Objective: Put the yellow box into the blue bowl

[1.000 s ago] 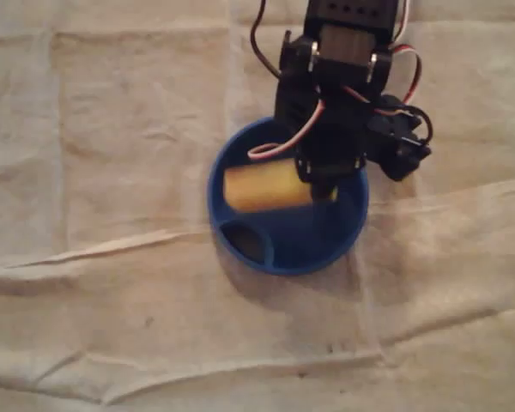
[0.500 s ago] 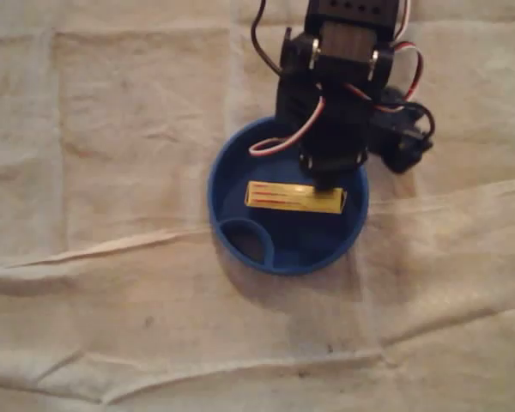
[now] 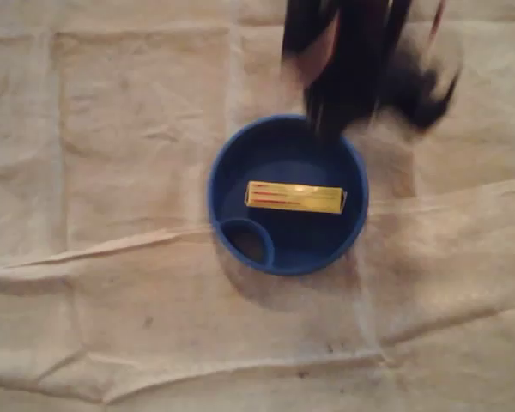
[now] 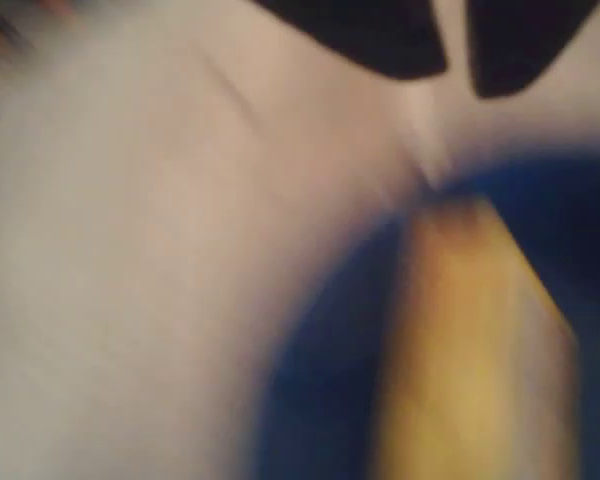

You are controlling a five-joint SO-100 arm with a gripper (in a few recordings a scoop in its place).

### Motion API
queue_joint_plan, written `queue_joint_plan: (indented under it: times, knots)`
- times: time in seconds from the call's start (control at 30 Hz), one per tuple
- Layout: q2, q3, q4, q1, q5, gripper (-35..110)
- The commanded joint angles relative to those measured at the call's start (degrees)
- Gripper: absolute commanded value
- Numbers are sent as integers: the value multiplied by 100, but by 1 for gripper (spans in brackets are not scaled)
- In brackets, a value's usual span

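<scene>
Where the overhead view began at the left, it was just creased beige cloth [image 3: 112, 172]. Centre: blue bowl [image 3: 219, 172], sitting on that cloth. Small round pocket [image 3: 246, 243] was inside its near-left wall. Right of the pocket and a bit farther, the yellow box [image 3: 295, 197] lay flat on the bowl floor. Its long side ran left-right, red lines on its top face, ends clear of the rim. My arm [image 3: 360, 60] was a dark motion-blurred smear at the far edge, over the bowl's far-right rim and the cloth beyond. It was too smeared to read any detail there.

Wrist view was also blurred. Cloth on the left, then the bowl's blue curve, then the box as a yellow blur at lower right. My gripper [image 4: 457, 60] sat at the top right, apart from the box. Its two dark tips stood slightly parted, thin gap, nothing held between them.
</scene>
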State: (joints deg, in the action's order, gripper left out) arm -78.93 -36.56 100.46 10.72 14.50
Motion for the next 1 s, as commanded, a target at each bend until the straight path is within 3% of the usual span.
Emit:
queue_joint_plan:
  times: [0.0, 0.23, 0.47, 0.63, 0.97]
  knots:
    - [-1239, 272, 53, -132, -70, 0]
    - [-2742, -281, 62, -176, -79, 0]
    - [-5150, -2900, 44, -246, 0, 0]
    - [-6829, -4579, 35, -923, -44, 0]
    - [-8323, -6003, 35, -1362, -70, 0]
